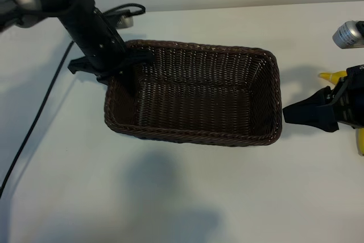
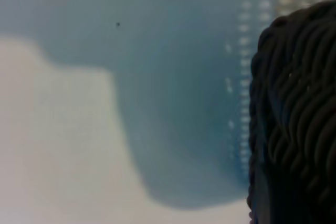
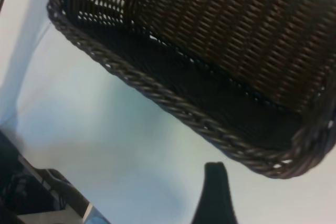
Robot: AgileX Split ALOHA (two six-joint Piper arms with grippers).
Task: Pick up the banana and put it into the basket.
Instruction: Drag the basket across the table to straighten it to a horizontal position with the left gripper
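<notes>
The dark brown wicker basket (image 1: 193,92) stands mid-table with nothing inside it. My left gripper (image 1: 126,68) sits at its far left corner, jaws closed across the braided rim; that rim (image 2: 299,114) fills one side of the left wrist view. The yellow banana (image 1: 331,76) lies at the table's right edge under my right arm, only its tip and a lower bit showing. My right gripper (image 1: 293,112) points at the basket's right wall, a short way off, open and holding nothing. One finger (image 3: 215,195) shows, near the basket's rim (image 3: 173,103).
A silver cylinder (image 1: 348,33) sits at the far right edge, beyond the banana. A black cable (image 1: 34,123) runs along the table's left side. Bare white table (image 1: 170,197) lies in front of the basket. Dark rig parts (image 3: 31,198) show in the right wrist view.
</notes>
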